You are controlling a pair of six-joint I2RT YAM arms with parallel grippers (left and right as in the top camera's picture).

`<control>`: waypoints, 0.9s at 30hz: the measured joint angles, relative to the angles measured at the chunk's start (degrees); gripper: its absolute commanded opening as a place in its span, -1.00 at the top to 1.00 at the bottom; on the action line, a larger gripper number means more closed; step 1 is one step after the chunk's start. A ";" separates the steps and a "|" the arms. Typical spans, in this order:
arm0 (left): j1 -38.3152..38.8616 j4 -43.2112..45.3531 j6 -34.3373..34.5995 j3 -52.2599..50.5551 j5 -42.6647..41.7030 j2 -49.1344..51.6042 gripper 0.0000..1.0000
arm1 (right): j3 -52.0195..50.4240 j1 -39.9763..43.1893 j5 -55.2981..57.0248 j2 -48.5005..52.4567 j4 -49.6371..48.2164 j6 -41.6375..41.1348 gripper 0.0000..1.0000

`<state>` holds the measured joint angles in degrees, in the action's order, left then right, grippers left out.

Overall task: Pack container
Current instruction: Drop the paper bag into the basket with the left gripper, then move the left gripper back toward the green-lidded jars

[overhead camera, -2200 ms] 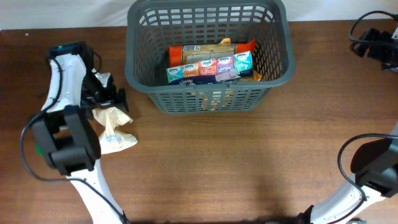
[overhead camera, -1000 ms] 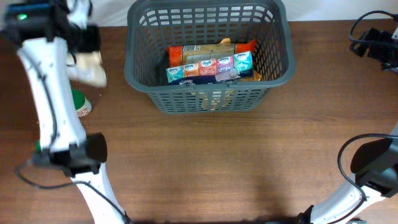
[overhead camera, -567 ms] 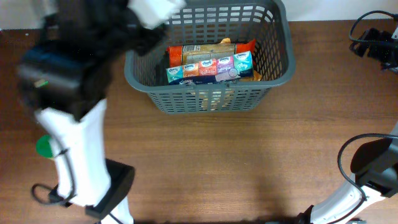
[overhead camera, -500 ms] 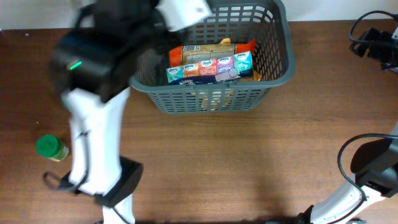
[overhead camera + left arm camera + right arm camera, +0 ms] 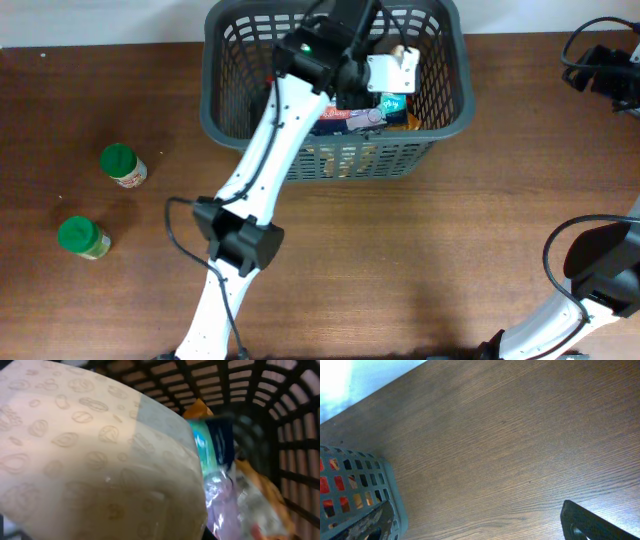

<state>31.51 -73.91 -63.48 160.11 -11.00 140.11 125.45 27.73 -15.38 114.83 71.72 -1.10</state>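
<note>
Nearest me, on the left of the brown wooden table (image 5: 400, 270), stands a small green-lidded jar (image 5: 82, 238), with a second green-lidded jar (image 5: 122, 165) just behind it. Further back sits the large dark grey slotted plastic basket (image 5: 400, 158), with colourful grocery packets (image 5: 392, 104) inside. My left gripper (image 5: 390, 68) hangs over them, clamped on a cream paper bag printed with small ovals (image 5: 90, 470) that hides its fingers. My right gripper (image 5: 480, 527), fingers spread wide and holding nothing, hovers above bare wood beside a basket corner.
</note>
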 measured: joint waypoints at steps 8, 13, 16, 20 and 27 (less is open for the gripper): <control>0.68 2.69 0.37 0.50 1.68 1.16 -0.98 | 0.00 0.00 -0.02 0.00 0.00 0.02 -0.97; 0.52 1.55 14.40 3.56 6.45 0.26 -0.98 | 0.00 0.00 -0.02 0.00 0.00 0.04 -0.97; -0.57 -3.58 21.55 5.51 8.11 -3.50 -0.98 | 0.00 0.00 -0.02 0.00 0.00 0.02 -0.97; -4.90 -10.62 26.43 7.02 7.61 -13.16 -0.98 | 0.00 0.00 -0.02 0.00 0.02 0.00 -0.97; -24.15 -19.19 42.47 9.94 6.75 -25.66 -1.00 | 0.00 0.00 -0.04 0.00 0.00 -0.02 -0.97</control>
<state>7.35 -93.10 -21.02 170.06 -4.25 114.45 125.45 27.73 -15.42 114.83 71.72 -1.13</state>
